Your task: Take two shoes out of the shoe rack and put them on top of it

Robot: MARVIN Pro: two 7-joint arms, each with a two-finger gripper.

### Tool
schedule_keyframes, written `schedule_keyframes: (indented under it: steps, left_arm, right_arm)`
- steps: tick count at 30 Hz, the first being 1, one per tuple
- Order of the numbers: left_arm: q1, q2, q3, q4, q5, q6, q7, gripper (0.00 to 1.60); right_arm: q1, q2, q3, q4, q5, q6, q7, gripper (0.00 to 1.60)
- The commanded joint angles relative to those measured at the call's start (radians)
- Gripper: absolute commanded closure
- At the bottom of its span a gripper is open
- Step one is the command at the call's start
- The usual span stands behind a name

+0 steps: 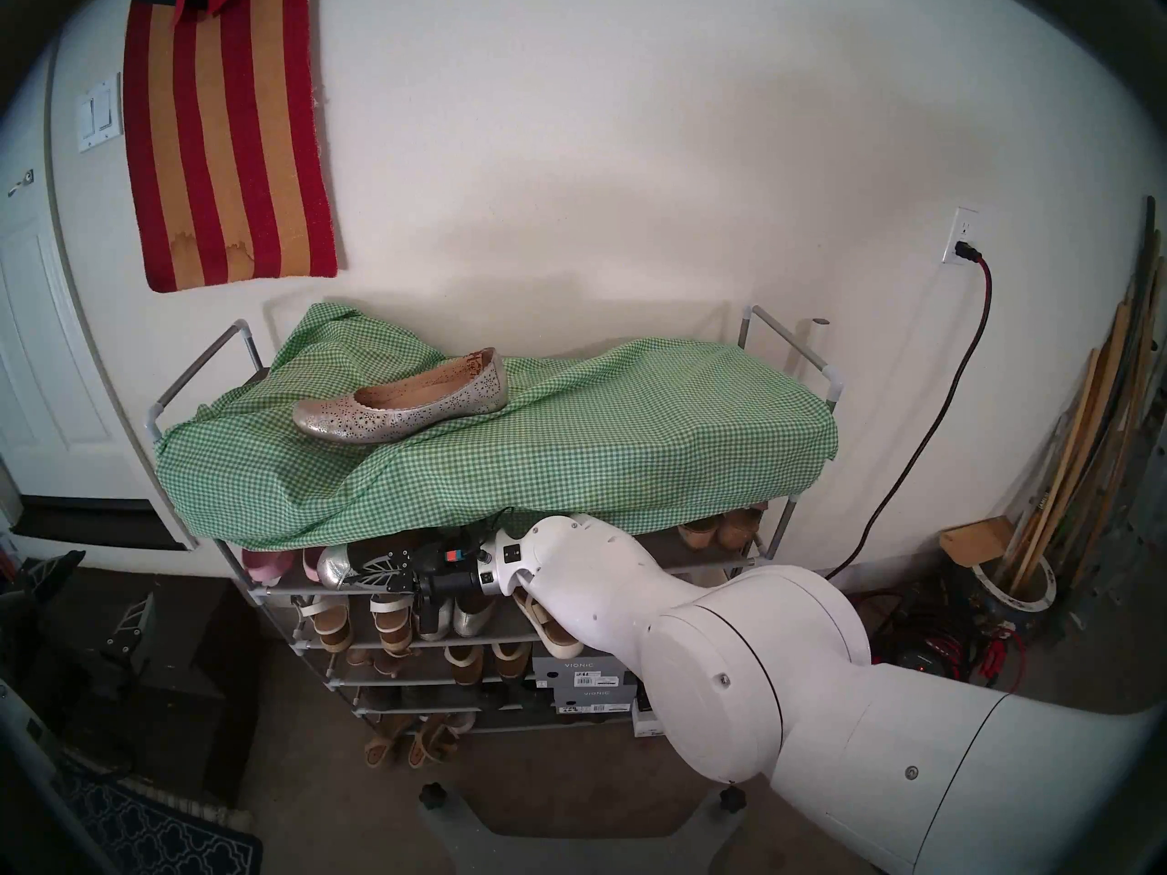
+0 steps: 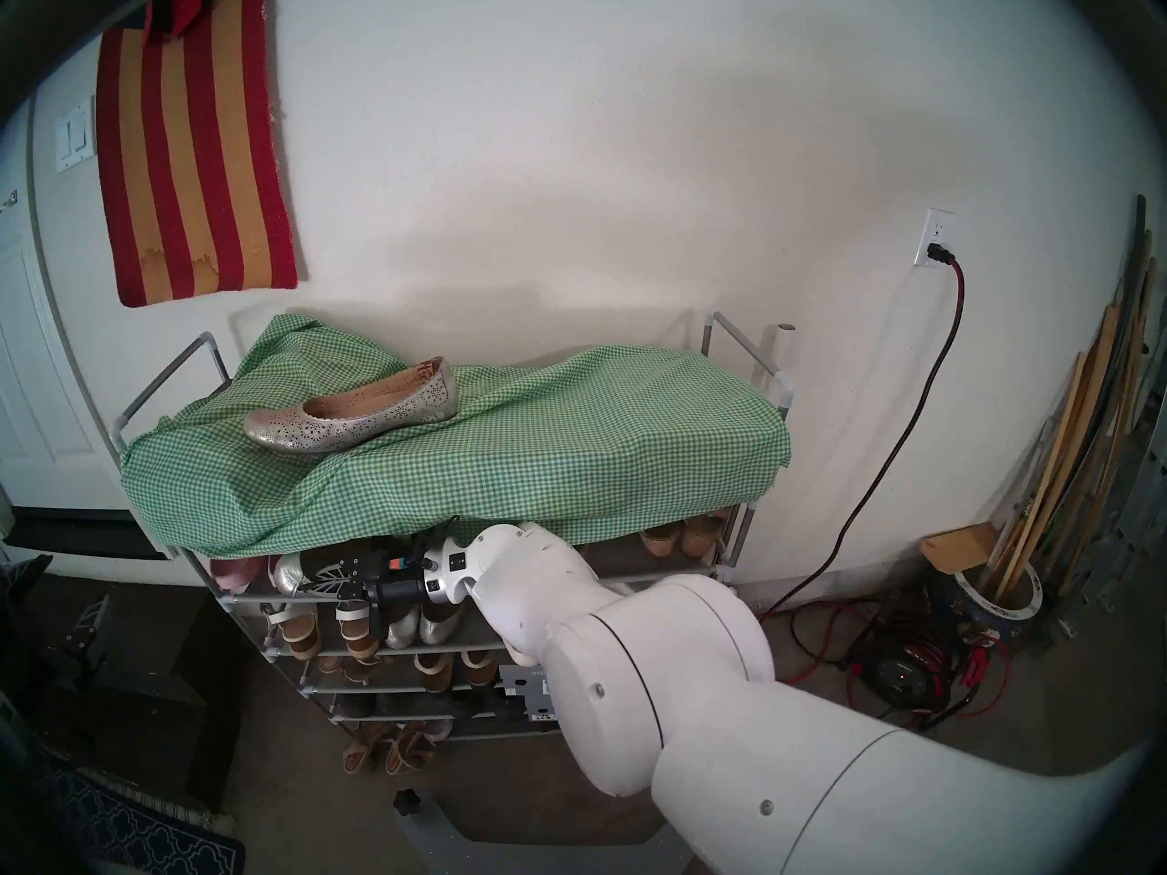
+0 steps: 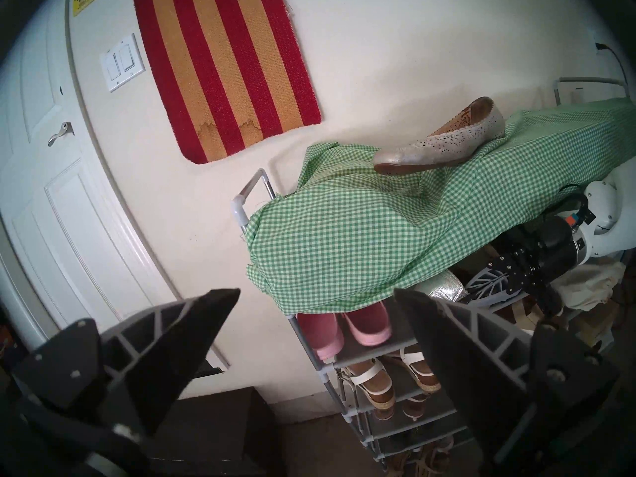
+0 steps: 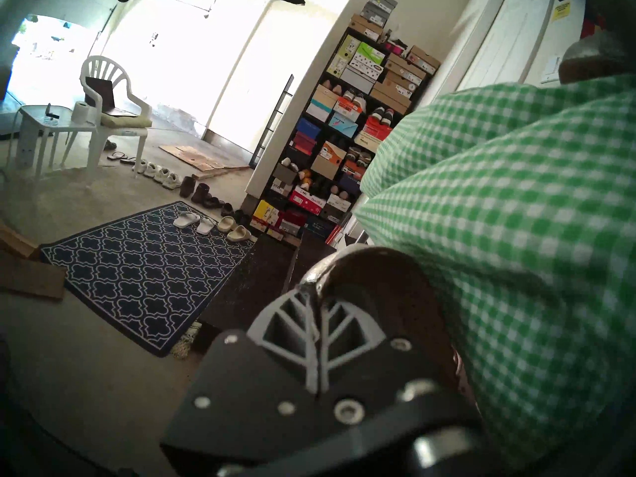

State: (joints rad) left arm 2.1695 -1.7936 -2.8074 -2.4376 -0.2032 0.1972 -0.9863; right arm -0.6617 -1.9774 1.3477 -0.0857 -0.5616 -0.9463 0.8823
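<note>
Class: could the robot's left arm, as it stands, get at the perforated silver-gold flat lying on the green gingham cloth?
Probably yes. The left end effector is open and empty, the perforated silver-gold flat lies uncovered on the green gingham cloth, and the right arm works lower, at the shelf beneath.

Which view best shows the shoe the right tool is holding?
Left wrist: the second shoe shows its silver side beside the right tool. Both head views catch only its end; the right wrist view sees its edge close and blurred.
</note>
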Motion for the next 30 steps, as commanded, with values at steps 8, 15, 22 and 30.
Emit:
schedule_keyframes:
  steps: [8,15,22,30]
  left_arm:
    - [-0.001,-0.001,0.001,-0.006,-0.002,-0.001,-0.003,0.00]
    - [-0.001,-0.001,0.001,-0.006,-0.002,-0.001,-0.004,0.00]
    - [-0.002,0.000,0.000,-0.006,-0.002,-0.002,-0.005,0.00]
    - [-0.002,0.000,0.000,-0.006,-0.001,-0.003,-0.007,0.00]
  right_arm:
    - [0.042,-0.030,0.005,-0.036,0.019,-0.014,0.064,1.60]
    - [0.053,-0.030,0.011,-0.037,0.026,-0.014,0.062,1.60]
    - [0.057,-0.030,0.020,-0.034,0.028,-0.014,0.063,1.60]
    - [0.054,-0.030,0.029,-0.026,0.030,-0.014,0.069,1.60]
